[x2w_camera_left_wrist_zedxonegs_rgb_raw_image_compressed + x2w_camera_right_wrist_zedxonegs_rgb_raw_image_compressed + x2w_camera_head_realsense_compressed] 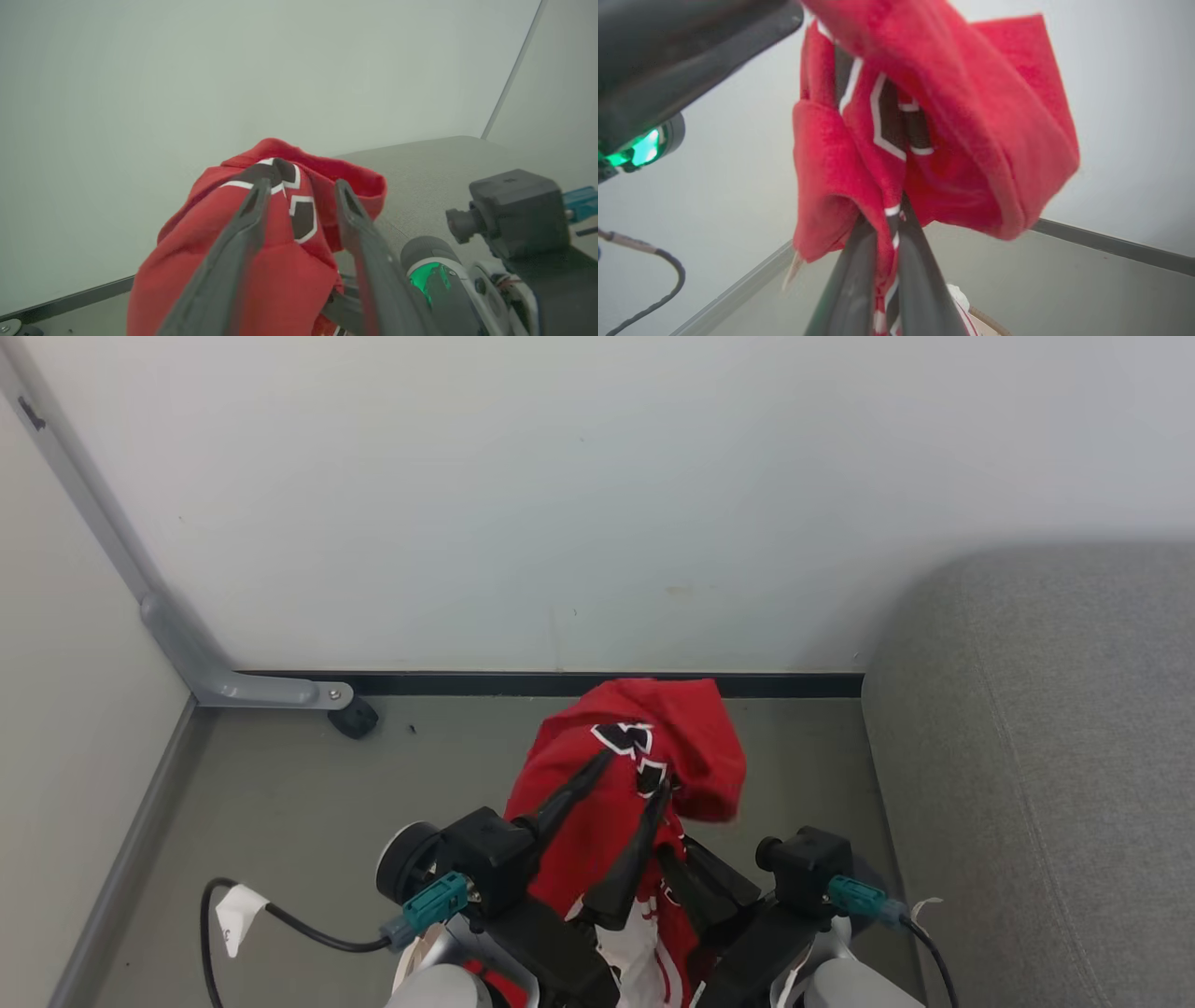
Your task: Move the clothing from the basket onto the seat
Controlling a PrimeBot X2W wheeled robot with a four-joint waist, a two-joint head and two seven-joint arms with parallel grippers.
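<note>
1. Right pincer, bottom centre of the right wrist view: fingers almost together, with a fold of the red clothing pinched between them near the tips. The rest of the fabric bunches above and around the tips.
2. Left pincer, lower centre of the head view: fingers spread wide, pointing up the frame. The clothing lies between and behind the fingers, unclamped.
3. Clothing is held up off the floor, lower centre of the head view, with its black-and-white print on top. Its lower part hangs between the two pincers down to the bottom edge.
4. Black cable with a white tag hangs in the air from the left pincer's camera, lower left.
5. Grey seat takes up the right side of the frame. The clothing is left of it, apart, not touching.
6. White wall runs across the top with dark skirting at its foot. A grey bracket sits at upper left.
</note>
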